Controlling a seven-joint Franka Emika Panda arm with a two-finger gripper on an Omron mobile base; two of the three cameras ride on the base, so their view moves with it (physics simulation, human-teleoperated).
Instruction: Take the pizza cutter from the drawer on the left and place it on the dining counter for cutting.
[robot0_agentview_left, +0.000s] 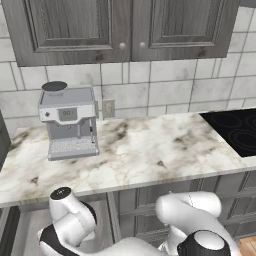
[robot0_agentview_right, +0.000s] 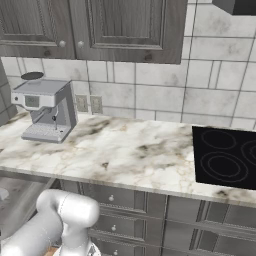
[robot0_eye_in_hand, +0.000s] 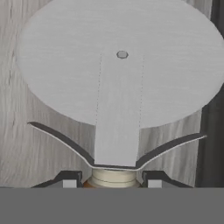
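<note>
- The pincer (robot0_eye_in_hand: 112, 180) stands partly closed, its two dark fingertips (robot0_eye_in_hand: 70, 179) flanking the neck of the pizza cutter (robot0_eye_in_hand: 119, 78) at the bottom of the hand view; I judge it has the cutter clamped by the handle end, of which only an orange sliver shows between the tips.
- Straight ahead of the pincer the cutter's round grey blade spreads wide, with its flat fork and centre rivet facing the camera and the curved guard just above the tips.
- Beyond the blade lies a pale grey wood-grain surface, with a dark strip to one side; whether that is the drawer I cannot tell.
- The step in hand, as I judge it, is carrying the cutter out and away to the dining counter.
- To do it well: keep the clamp steady, lift clear before swinging, and mind the broad blade, which reaches well past the tips and could catch on an edge.
- In the base views the arm (robot0_agentview_left: 190, 220) is folded low below the marble worktop (robot0_agentview_left: 150, 150) carrying the coffee machine (robot0_agentview_left: 70, 122).
</note>
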